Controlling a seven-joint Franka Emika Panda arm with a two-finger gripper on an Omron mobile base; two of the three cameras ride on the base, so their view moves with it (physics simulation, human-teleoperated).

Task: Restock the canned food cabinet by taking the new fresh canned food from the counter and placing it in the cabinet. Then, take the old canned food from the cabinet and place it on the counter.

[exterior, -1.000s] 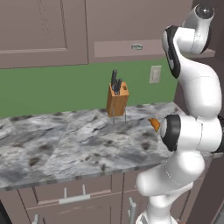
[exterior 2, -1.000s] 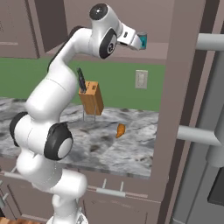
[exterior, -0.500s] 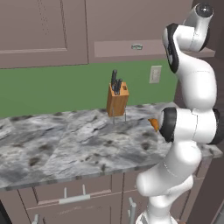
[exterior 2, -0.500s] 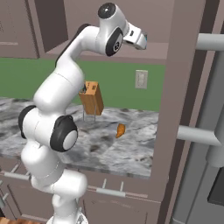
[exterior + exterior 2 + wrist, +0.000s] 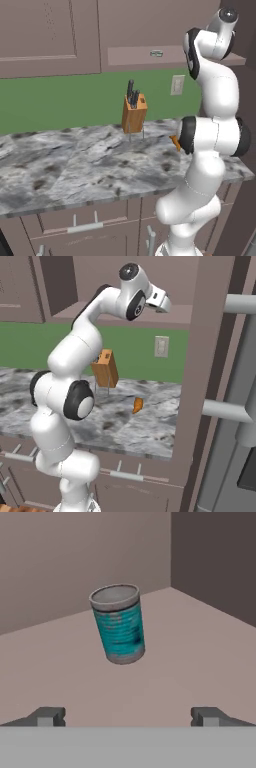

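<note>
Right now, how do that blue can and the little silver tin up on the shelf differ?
The old canned food is teal-blue and taller than wide; the new fresh canned food is silvery and much flatter than wide. The teal can sits straight ahead of the open gripper. Both are round and rest on the cabinet shelf.

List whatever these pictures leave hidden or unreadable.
- Teal can: label print too blurred to read, hand view.
- Flat tin on the cabinet shelf: too small for detail, left base view.
- Orange item on the counter: partly behind the arm, unidentifiable.
</note>
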